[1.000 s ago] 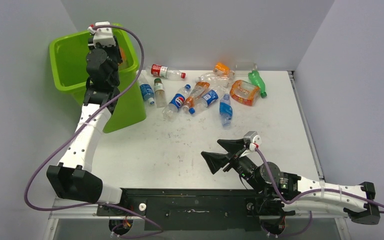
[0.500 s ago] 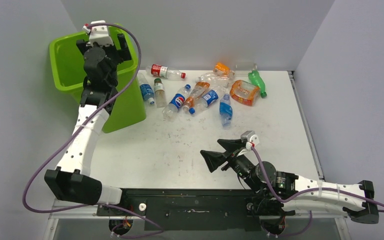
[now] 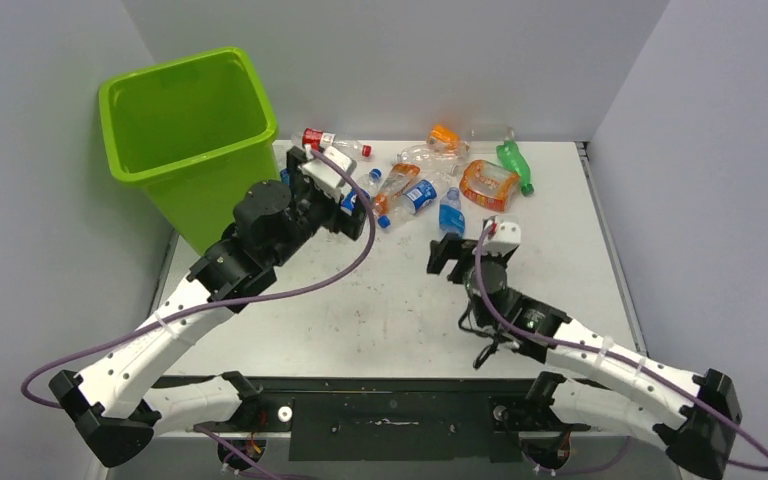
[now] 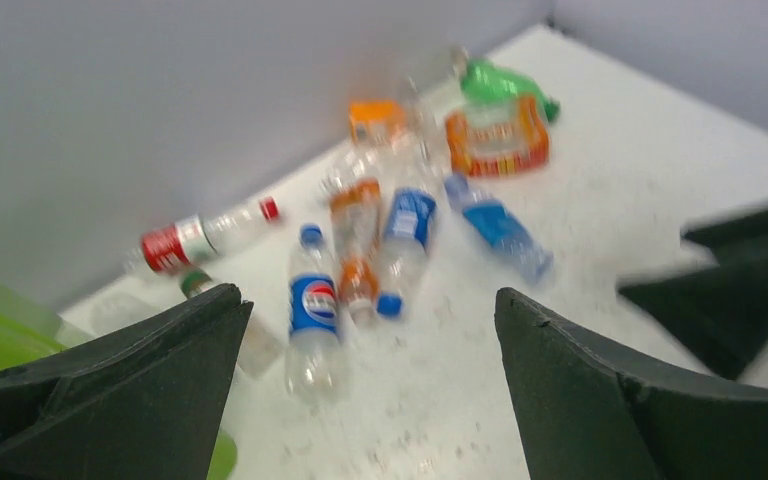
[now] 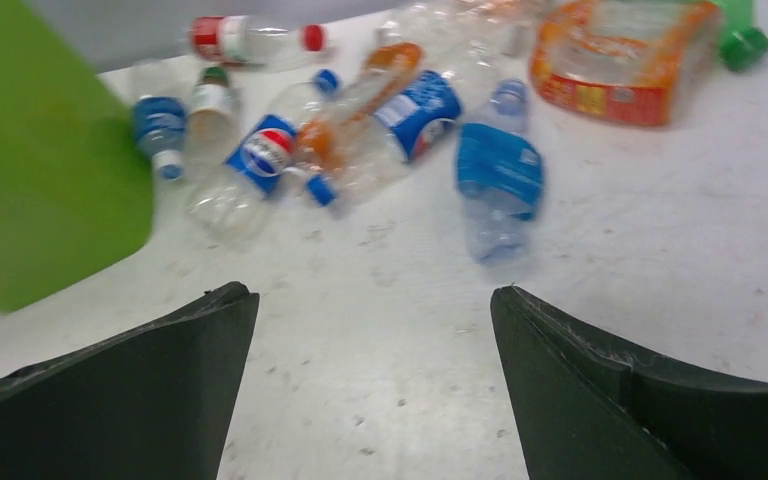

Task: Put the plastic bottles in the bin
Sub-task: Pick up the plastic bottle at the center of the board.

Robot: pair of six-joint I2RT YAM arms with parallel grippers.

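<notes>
One Pepsi bottle (image 5: pixel 255 160) label legible, others blurred; left gripper (image 4: pixel 365 293), right gripper (image 5: pixel 372 291) both spread wide, empty.

I face a white, scuffed table (image 3: pixel 570 260); plain pale grey walls (image 3: pixel 410 60) rise behind it and along both its sides, evenly lit.

Pepsi logo showing on the blue label of a clear bottle (image 4: pixel 312 305), lying just ahead of the left gripper (image 4: pixel 368 293), towards its left finger, labels on the other bottles (image 4: pixel 407 222) blurring past reading
</notes>
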